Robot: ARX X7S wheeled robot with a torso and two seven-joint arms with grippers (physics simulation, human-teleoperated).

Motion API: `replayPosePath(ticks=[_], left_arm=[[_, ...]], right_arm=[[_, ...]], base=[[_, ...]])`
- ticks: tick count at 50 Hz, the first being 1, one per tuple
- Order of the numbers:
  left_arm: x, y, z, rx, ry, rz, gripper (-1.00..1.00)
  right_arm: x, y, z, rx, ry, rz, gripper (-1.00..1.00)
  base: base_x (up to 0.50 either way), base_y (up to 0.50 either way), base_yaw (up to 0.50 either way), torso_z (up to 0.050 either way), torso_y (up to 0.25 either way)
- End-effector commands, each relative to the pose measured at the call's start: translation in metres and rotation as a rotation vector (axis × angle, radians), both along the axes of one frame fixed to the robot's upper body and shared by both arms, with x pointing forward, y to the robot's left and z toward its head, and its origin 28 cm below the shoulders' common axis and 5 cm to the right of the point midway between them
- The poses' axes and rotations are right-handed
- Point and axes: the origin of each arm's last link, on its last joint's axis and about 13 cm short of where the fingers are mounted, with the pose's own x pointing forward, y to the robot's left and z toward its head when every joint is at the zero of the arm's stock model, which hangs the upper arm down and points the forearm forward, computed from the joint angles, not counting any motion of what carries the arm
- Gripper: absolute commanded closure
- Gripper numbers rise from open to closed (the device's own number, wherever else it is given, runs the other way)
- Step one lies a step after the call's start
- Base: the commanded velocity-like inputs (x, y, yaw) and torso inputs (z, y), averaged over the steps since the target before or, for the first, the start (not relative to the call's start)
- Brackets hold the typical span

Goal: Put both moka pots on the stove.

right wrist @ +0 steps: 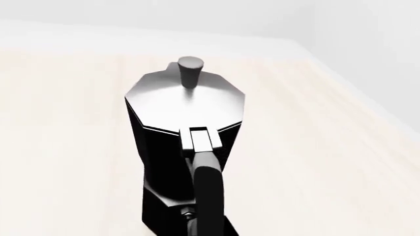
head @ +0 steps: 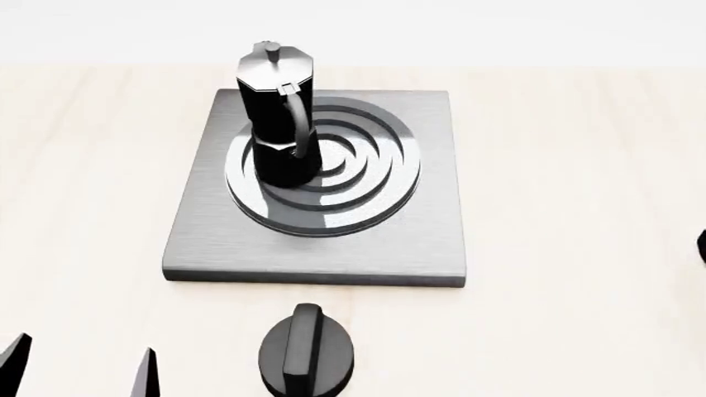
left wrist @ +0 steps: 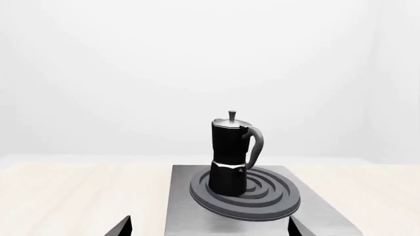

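Note:
One black moka pot [head: 278,124] with a silvery lid stands upright on the left part of the ringed burner of the grey stove [head: 431,240]. The left wrist view shows the same moka pot [left wrist: 231,157] beyond my left gripper [left wrist: 208,229], which is open with only the stove's near edge [left wrist: 196,216] between its fingertips. That left gripper [head: 78,368] is low at the front left, apart from the stove. The second moka pot [right wrist: 184,128] fills the right wrist view, handle [right wrist: 208,196] toward the camera. My right gripper [right wrist: 207,230] sits tight around that handle, with one dark fingertip [right wrist: 229,230] beside it.
A round black dial knob [head: 307,354] lies on the light wood table [head: 574,165] in front of the stove. A small dark shape [head: 702,245] shows at the head view's right edge; I cannot tell what it is.

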Motion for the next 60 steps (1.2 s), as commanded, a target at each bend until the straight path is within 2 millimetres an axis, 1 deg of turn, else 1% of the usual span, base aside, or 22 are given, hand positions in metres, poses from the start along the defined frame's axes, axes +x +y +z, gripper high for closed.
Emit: replayPosePath(ticks=[1, 8, 14, 15, 16, 20, 21, 24, 30, 33, 39, 45, 53, 58, 60], left_arm=[[0.000, 0.000, 0.000, 0.001, -0.001, -0.001, -1.00], [0.003, 0.001, -0.005, -0.001, 0.002, -0.001, -1.00], [0.001, 0.000, -0.003, 0.001, 0.004, -0.004, -1.00], [0.001, -0.001, -0.003, 0.001, 0.004, -0.004, -1.00], [0.001, -0.001, -0.003, 0.003, 0.004, -0.006, -1.00], [0.001, 0.000, -0.002, -0.001, 0.001, -0.003, -1.00], [0.001, 0.000, -0.002, -0.001, 0.002, -0.001, -1.00], [0.000, 0.000, 0.000, -0.002, 0.002, 0.000, -1.00], [0.000, 0.000, 0.000, -0.001, 0.002, -0.001, -1.00], [0.001, 0.000, -0.001, -0.002, 0.003, 0.001, -1.00], [0.001, 0.001, 0.000, -0.004, 0.002, 0.002, -1.00], [0.001, 0.000, 0.000, -0.004, 0.003, -0.001, -1.00], [0.002, 0.001, -0.002, -0.006, 0.002, 0.001, -1.00], [0.002, 0.002, -0.003, -0.006, 0.003, 0.002, -1.00], [0.002, 0.001, -0.002, -0.007, 0.003, 0.001, -1.00]], right_arm=[[-0.001, -0.001, -0.004, -0.027, 0.017, -0.008, 1.00], [0.008, 0.008, 0.003, -0.063, -0.038, -0.012, 1.00], [0.028, 0.025, 0.020, -0.100, -0.161, -0.008, 1.00], [0.031, 0.027, 0.024, -0.118, -0.205, -0.017, 1.00], [0.035, 0.030, 0.030, -0.099, -0.231, -0.011, 1.00], [0.042, 0.038, 0.038, -0.108, -0.273, 0.026, 1.00], [0.045, 0.040, 0.043, -0.101, -0.284, 0.039, 1.00], [0.048, 0.046, 0.048, -0.100, -0.305, 0.053, 1.00], [0.050, 0.063, 0.060, -0.092, -0.343, 0.104, 1.00], [0.053, 0.069, 0.061, -0.096, -0.349, 0.131, 1.00], [0.061, 0.077, 0.055, -0.110, -0.318, 0.192, 1.00], [0.066, 0.080, 0.047, -0.089, -0.277, 0.320, 1.00], [0.065, 0.086, 0.049, -0.057, -0.297, 0.485, 1.00], [0.066, 0.090, 0.050, -0.059, -0.301, 0.546, 1.00], [0.064, 0.094, 0.053, -0.054, -0.309, 0.570, 1.00]], base=[[0.00, 0.00, 0.00, 0.000, 0.000], [0.00, 0.00, 0.00, 0.000, 0.000], [0.00, 0.00, 0.00, 0.000, 0.000], [0.00, 0.00, 0.00, 0.000, 0.000], [0.00, 0.00, 0.00, 0.000, 0.000], [0.00, 0.00, 0.00, 0.000, 0.000], [0.00, 0.00, 0.00, 0.000, 0.000], [0.00, 0.00, 0.00, 0.000, 0.000], [0.00, 0.00, 0.00, 0.000, 0.000], [0.00, 0.00, 0.00, 0.000, 0.000], [0.00, 0.00, 0.00, 0.000, 0.000], [0.00, 0.00, 0.00, 0.000, 0.000], [0.00, 0.00, 0.00, 0.000, 0.000], [0.00, 0.00, 0.00, 0.000, 0.000], [0.00, 0.00, 0.00, 0.000, 0.008]])
